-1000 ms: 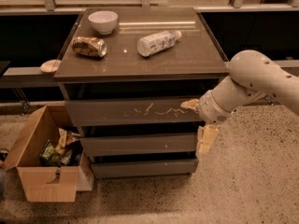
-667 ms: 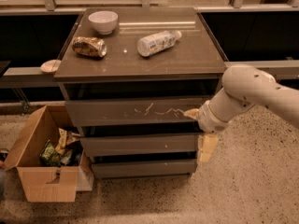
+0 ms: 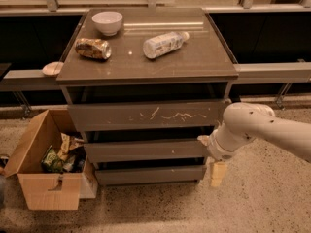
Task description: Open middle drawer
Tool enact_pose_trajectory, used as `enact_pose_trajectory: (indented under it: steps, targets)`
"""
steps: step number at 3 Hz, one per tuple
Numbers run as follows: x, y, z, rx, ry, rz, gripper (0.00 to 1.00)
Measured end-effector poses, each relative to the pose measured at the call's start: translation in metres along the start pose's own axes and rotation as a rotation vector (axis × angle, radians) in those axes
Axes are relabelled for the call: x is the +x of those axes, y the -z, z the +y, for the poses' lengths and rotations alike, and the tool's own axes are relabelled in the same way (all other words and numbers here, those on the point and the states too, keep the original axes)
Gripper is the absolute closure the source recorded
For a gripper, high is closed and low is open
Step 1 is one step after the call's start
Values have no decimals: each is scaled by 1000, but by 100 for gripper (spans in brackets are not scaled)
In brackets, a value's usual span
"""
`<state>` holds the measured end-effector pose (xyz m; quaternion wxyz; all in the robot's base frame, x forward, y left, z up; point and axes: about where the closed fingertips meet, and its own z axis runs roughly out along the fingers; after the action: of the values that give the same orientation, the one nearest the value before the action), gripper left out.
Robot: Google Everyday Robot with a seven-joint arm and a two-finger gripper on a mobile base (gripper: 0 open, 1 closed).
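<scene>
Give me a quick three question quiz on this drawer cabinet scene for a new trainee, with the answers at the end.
1. True or false: the tool is beside the middle drawer, at the end on the picture's right.
2. Which drawer front bears white scratch marks? A top front, B middle front, C bottom front.
3. Short answer: is the plastic bottle on the cabinet top upright or lying on its side?

Key: 1 true; 2 A; 3 lying on its side.

Pincer (image 3: 210, 157) at middle drawer (image 3: 146, 150) right end, partly hidden behind arm (image 3: 272, 127).
</scene>
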<state>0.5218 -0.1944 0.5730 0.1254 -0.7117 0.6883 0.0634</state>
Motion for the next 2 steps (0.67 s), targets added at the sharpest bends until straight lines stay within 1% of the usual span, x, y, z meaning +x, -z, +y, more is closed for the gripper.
enact_pose_trajectory:
  steps: [1, 2]
  targets:
    - [21, -41, -4, 14, -4, 60, 0]
    - [21, -41, -4, 14, -4, 60, 0]
